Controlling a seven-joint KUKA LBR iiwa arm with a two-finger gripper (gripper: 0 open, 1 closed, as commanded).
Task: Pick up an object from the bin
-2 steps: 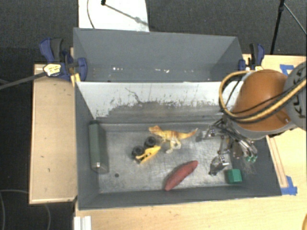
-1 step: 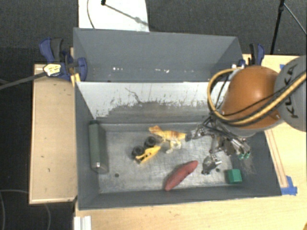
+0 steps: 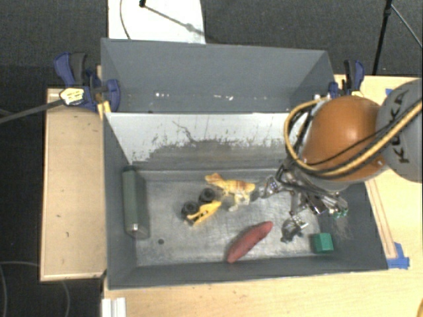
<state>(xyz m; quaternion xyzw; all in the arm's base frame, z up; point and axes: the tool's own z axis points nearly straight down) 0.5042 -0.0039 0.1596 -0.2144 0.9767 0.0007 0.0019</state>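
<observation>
While end effector (image 3: 291,228) hovers, green block (image 3: 322,243) just beside, front-right corner

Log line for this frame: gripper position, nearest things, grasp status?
gripper: low, right side of bin | nearest: green block, red oblong thing | grasp: none visible | stage: pick not yet done

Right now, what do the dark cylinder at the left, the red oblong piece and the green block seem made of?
Dark cylinder: likely metal, dull grey-green with a brighter silvery end. Red oblong piece: probably plastic or rubber, smooth, slight sheen. Green block: matte, plastic or painted wood; cannot tell which.
</observation>
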